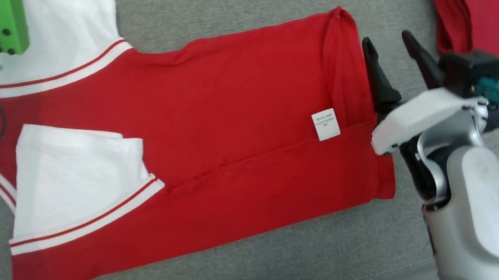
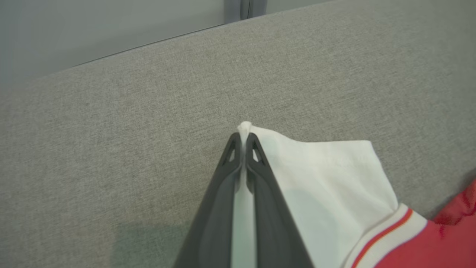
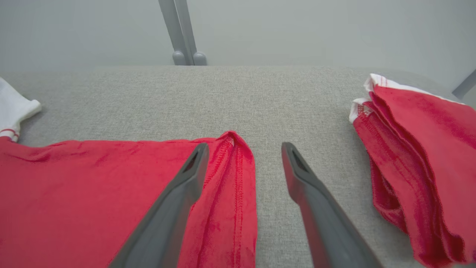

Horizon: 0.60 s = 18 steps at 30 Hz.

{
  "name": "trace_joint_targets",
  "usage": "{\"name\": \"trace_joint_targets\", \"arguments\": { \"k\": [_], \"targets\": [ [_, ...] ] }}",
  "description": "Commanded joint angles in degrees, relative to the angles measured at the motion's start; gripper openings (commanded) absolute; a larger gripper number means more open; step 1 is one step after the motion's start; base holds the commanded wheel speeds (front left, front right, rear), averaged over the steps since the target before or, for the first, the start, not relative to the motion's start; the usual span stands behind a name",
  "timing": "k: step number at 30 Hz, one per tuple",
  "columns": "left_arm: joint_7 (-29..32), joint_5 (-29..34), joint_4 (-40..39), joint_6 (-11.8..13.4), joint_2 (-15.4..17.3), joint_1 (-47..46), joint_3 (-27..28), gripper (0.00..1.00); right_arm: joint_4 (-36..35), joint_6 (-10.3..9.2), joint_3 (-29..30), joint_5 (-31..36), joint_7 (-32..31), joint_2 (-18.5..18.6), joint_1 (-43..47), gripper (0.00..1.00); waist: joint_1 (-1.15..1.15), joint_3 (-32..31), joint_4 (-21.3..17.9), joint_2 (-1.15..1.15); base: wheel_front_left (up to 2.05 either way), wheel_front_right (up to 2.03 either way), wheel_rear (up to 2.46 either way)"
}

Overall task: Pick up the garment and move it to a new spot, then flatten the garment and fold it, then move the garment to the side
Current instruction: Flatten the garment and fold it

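The garment [image 1: 214,122], a red shirt with white sleeves, lies spread on the grey surface [image 1: 254,6]. Its long axis runs from the sleeves at the left of the head view to the hem [image 1: 346,62] at the right, climbing slightly toward the upper right. One sleeve is folded in over the body at the lower left, and a white label [image 1: 326,124] shows near the hem.

The left tool [image 2: 242,139] is clenched on the tip of the upper sleeve [image 2: 327,175], with white cloth pinched up between its fingers. So that arm holds the sleeve end, at the upper left of the head view.

The right tool [image 1: 386,38] is released and spread wide at the opposite end. In the right wrist view one finger lies over the red cloth and the other over bare surface, with the top corner of the hem between them. Whether the fingers touch the cloth cannot be told.

The shirt thus stretches between the two tools along its length. The coming move probably depends on the right tool closing on that hem corner, so both ends can travel together.

A second red garment [image 1: 493,31] lies apart at the upper right.
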State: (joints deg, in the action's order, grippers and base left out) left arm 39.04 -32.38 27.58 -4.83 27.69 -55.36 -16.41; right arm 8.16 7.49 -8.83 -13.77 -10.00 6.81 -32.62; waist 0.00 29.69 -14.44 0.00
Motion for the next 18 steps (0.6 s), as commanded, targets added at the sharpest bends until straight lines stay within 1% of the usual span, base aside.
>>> {"name": "trace_joint_targets", "arguments": {
  "k": [1,3,7,8,12,17,18],
  "targets": [
    [-0.72,-1.05,-0.62,-0.37,-0.57,-0.69,0.19,0.0,1.25,0.0,-0.63,1.25,-1.3,1.16,-2.28,1.0,0.0,-0.69,2.17,0.0,0.0,0.0,0.0],
    [-1.61,-1.64,-1.83,-0.83,-1.28,-0.59,-0.17,0.0,3.56,-0.01,-1.31,3.52,-3.46,3.36,-5.29,1.0,0.0,-1.02,3.89,0.0,0.0,0.0,0.0],
    [-3.82,-2.95,-4.28,-1.64,-2.6,0.24,-0.72,0.0,9.77,-0.01,-2.74,4.24,-8.04,5.96,-10.5,1.0,0.0,-1.56,7.24,0.0,0.0,0.0,0.0],
    [-4.52,-3.43,-4.91,-1.71,-3.04,0.46,-0.85,0.0,11.63,-0.01,-3.01,4.11,-9.02,6.86,-11.78,1.0,0.0,-1.67,8.23,0.0,0.0,0.0,0.0],
    [-6.02,-4.57,-6.85,-2.06,-3.96,1.65,-1.52,0.0,17.96,0.0,-5.36,3.08,-12.46,8.54,-15.37,1.0,0.0,-1.67,10.99,0.0,0.0,0.0,0.0],
    [-7.12,-5.49,-8.69,-2.29,-4.56,2.44,-2.66,0.0,22.88,-0.01,-7.91,1.8,-15.95,11.42,-18.07,1.0,0.0,-1.79,13.12,0.0,0.0,0.0,0.0],
    [-7.41,-5.64,-8.89,-2.23,-4.63,2.69,-2.7,0.0,23.59,-0.01,-8.41,1.44,-16.61,11.83,-18.34,0.89,0.0,-1.86,13.35,0.0,0.0,0.0,0.0]
  ]
}}
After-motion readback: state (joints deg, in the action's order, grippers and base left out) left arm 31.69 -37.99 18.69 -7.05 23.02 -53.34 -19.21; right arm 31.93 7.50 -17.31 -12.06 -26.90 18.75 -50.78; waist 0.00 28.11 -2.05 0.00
